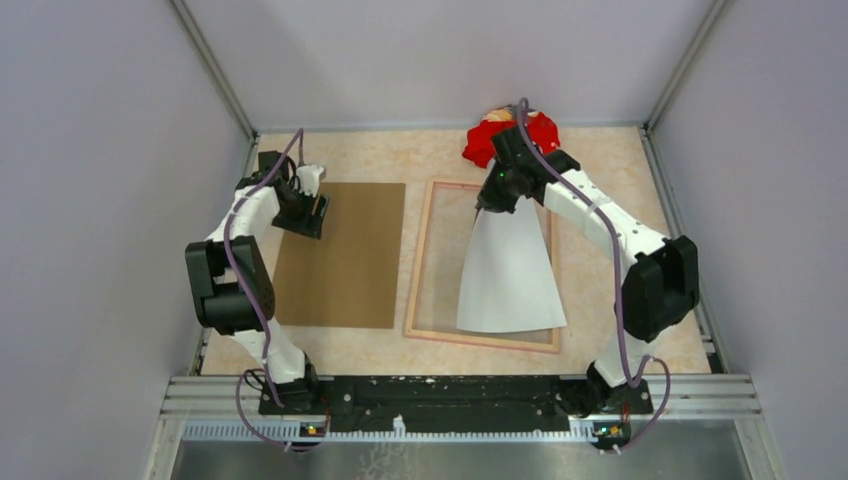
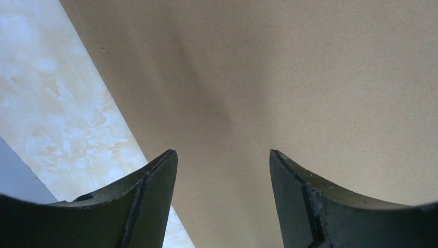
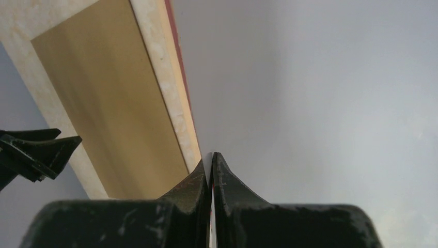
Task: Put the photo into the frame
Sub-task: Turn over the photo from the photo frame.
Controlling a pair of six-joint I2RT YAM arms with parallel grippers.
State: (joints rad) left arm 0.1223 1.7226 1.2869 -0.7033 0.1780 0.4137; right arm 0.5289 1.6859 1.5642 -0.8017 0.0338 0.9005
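Over the right half of the pale marbled worktop, the right claw is pinched fully closed on the far edge of the photo, a large rectangular print that shows only its plain white back from above. The right wrist view confirms it: the claw has its fingers pressed together on a thin sheet, and the photo's pale surface fills the space beyond them.

The far end is lifted, so the sheet slopes down and fans out toward the arms. Its near edge rests low, at the near end of the frame, a thin rectangular frame of light tan wood lying flat. Holding one edge high probably lets the low edge act as a hinge, so the print can be laid down into the opening. White side up suits a frame lying face down. The near right corner seems to overlap the right rail, so it likely needs a nudge leftward before lowering.

Left of the frame and apart from it lies a flat brown rectangular backing board. The left claw hovers over its far left corner with fingers spread wide and nothing between them, seemingly ready to take the board next. A red cloth heap sits behind the right arm.
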